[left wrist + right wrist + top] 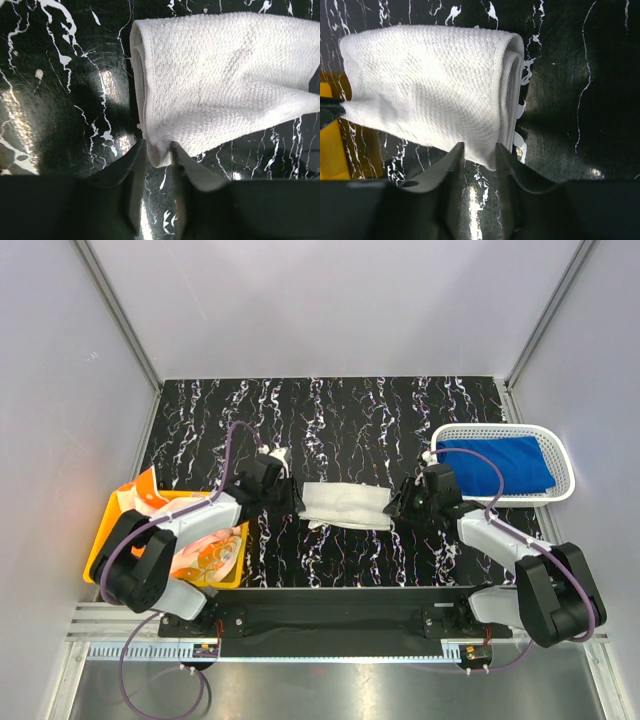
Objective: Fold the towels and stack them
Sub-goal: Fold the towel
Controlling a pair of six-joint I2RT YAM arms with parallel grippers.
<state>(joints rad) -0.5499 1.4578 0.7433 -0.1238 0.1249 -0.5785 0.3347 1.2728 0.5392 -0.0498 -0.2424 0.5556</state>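
Folded off-white waffle-weave cloth towel (345, 506) lay at centre of black white-veined table (350, 420); left gripper (157, 146) at its 9 o'clock end, right gripper (477, 149) at 3 o'clock end; each had jaws slightly apart astride towel corner, pinch or slack impossible to tell; yellow plastic bin (100, 540) at 8 o'clock held orange-and-white patterned towel (205, 560); white perforated basket (566, 466) at 2 o'clock held royal blue towel (500, 465); both containers well apart from centre towel.

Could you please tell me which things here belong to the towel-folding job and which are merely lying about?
Job: white towel; blue towel; orange-patterned towel.
Also part of the job: yellow bin, holding the orange-patterned towel; white basket, holding the blue towel.
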